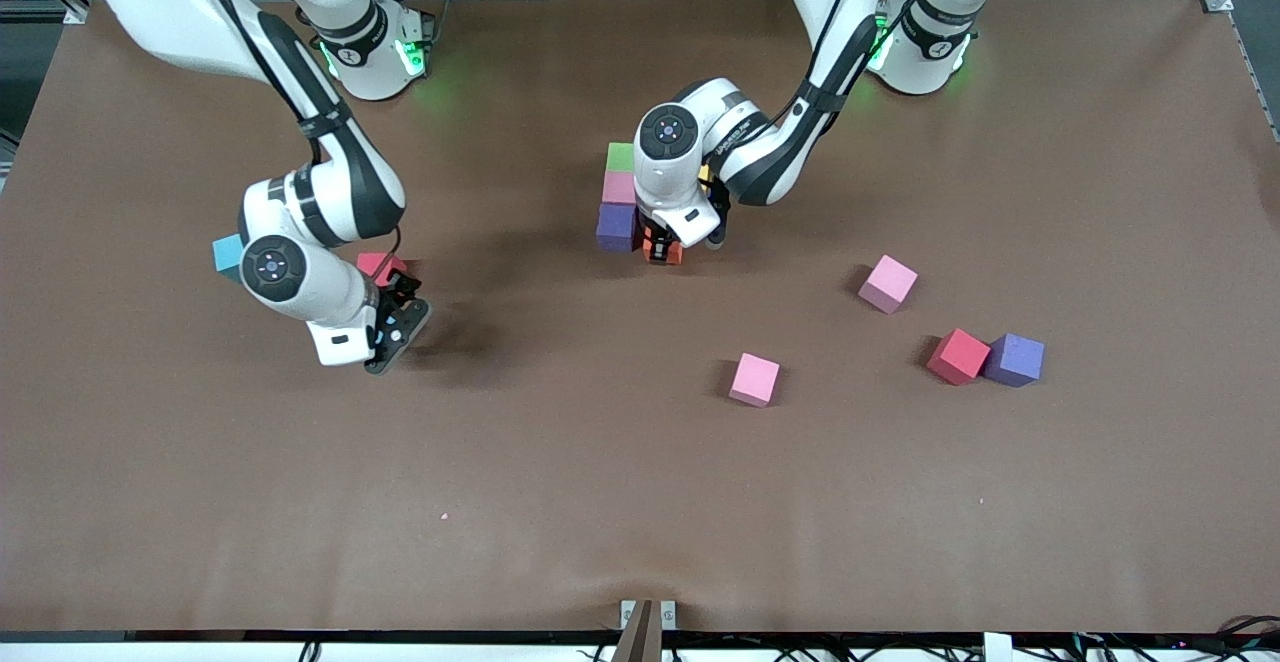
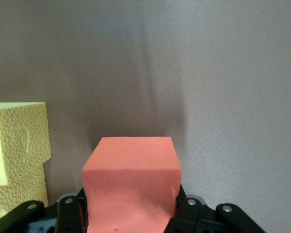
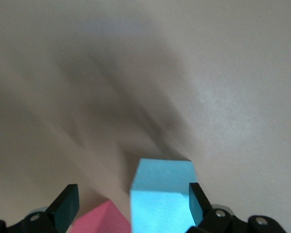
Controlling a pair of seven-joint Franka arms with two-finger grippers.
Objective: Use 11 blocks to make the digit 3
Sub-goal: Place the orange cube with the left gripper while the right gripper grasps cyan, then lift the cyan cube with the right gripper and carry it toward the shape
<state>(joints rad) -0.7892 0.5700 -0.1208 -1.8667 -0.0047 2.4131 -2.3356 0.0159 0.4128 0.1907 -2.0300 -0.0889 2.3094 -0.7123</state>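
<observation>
Left gripper jaws clamp orange block beside purple block in the column; right gripper jaws wide, waiting; careless release could nudge yellow block.

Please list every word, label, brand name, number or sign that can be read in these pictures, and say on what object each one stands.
Left arm's forearm: a line of dark lettering, too small and tilted to read.
The blocks, for example the pink block and the orange block: no text.
Table: no text.
Nothing else readable in any view.
</observation>
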